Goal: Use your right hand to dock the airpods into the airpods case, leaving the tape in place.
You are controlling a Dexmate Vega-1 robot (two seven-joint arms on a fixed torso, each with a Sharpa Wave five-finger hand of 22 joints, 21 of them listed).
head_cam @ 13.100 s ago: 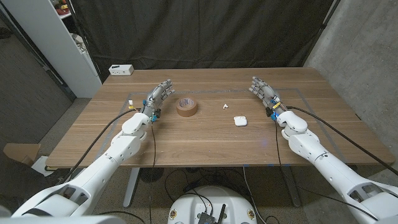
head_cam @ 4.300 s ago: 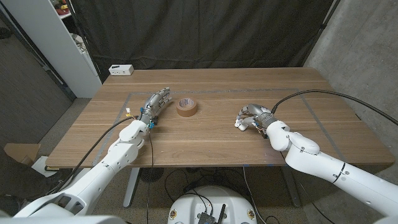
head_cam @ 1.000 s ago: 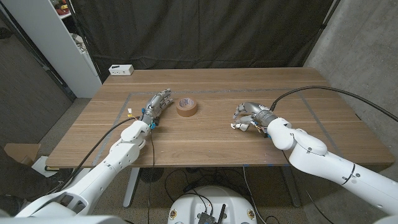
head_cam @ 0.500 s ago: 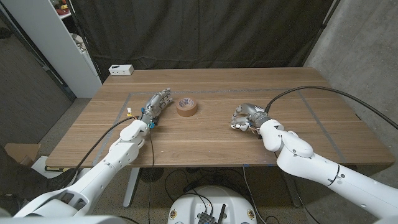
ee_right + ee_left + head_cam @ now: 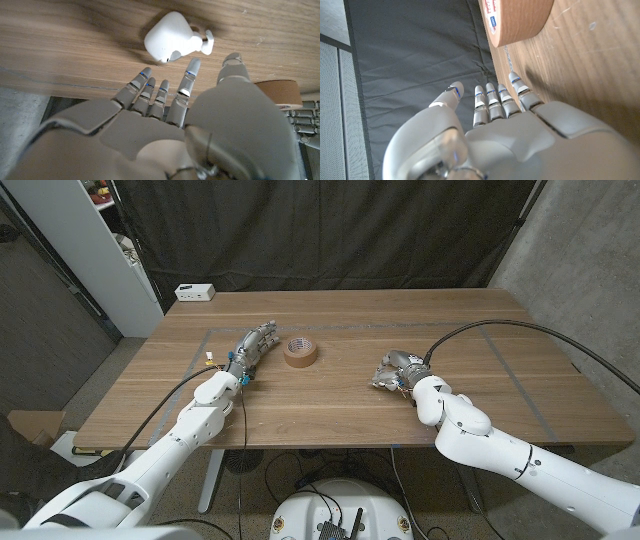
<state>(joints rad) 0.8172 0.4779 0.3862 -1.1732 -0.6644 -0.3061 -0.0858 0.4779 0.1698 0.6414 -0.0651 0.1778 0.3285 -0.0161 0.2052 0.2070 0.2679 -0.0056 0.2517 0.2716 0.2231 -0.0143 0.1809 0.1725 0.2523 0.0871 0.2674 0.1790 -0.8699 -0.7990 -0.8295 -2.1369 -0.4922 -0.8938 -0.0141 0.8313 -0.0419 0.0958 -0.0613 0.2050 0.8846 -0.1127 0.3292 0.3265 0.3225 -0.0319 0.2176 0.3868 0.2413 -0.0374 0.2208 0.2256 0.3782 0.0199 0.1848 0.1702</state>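
A wooden table (image 5: pixel 330 405) seen from above, with two white robot arms reaching in from the near edge.

Nearest, on the robot's right side, the right hand (image 5: pixel 396 370) hovers low over the middle of the table, fingers curved downward. In the right wrist view its fingers (image 5: pixel 186 85) are spread and bent toward a small white airpods case (image 5: pixel 169 38) lying on the wood just past the fingertips. The fingers do not close around the case; nothing is in the hand. Two white airpods sit right against one side of the case, touching or almost touching it. Whether the case lid is up cannot be told.

On the robot's left side, the left hand (image 5: pixel 251 346) is held stretched out above the table, fingers straight and loosely together, holding nothing. In the left wrist view the fingertips (image 5: pixel 516 83) point toward the tape without reaching it.

Just beyond that hand, the roll of brown tape (image 5: pixel 300 351) lies flat on the table, hole facing up, well apart from the case.

Farthest away, a small white box (image 5: pixel 194 292) rests near the table's back left corner, in front of a dark curtain (image 5: pixel 330 230).
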